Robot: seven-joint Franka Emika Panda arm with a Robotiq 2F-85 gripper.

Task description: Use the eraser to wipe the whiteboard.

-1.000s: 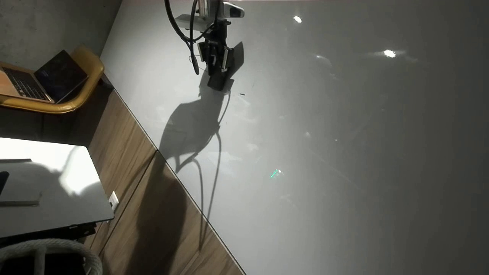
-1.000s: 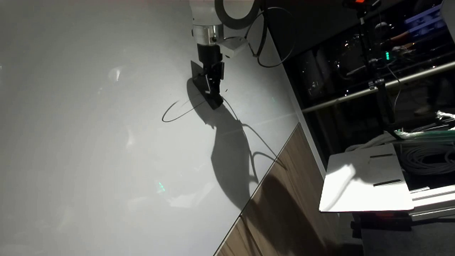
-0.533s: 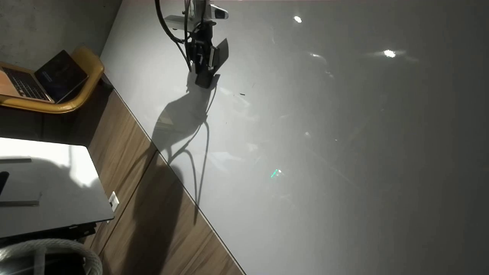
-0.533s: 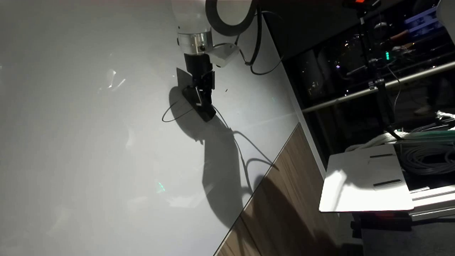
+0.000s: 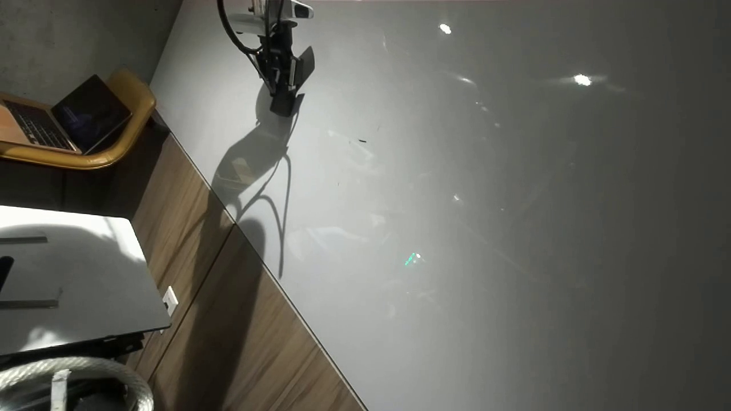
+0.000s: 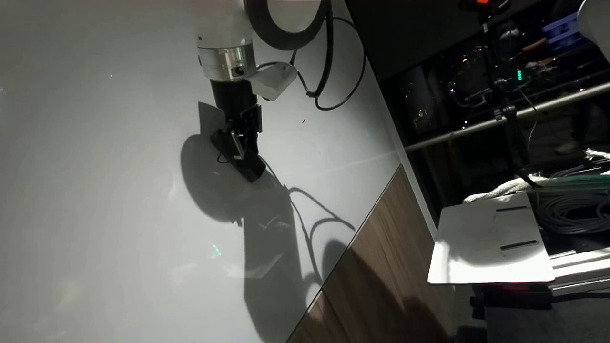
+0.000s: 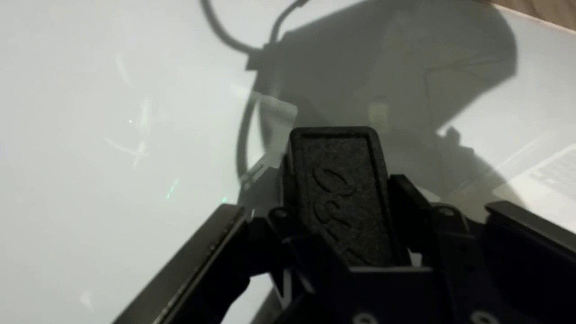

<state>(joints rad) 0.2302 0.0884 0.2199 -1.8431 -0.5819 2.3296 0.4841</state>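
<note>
Eraser [image 7: 339,184] sits pinched in the gripper [image 7: 344,202], long axis pointing out past the grip, at the whiteboard [image 6: 109,190], contact unclear. In an exterior view, a thin dark line [image 6: 221,162] shows just beside it.

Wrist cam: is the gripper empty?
No, in the wrist view the gripper holds the black eraser between its fingers.

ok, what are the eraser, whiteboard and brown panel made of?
Eraser: matte black, maybe foam or plastic; speckled face, molded lettering. Whiteboard: glossy, likely coated glass or steel, unclear which; sharp glints. Brown panel: wood or woodlike laminate, fairly matte; streaky grain.
</note>
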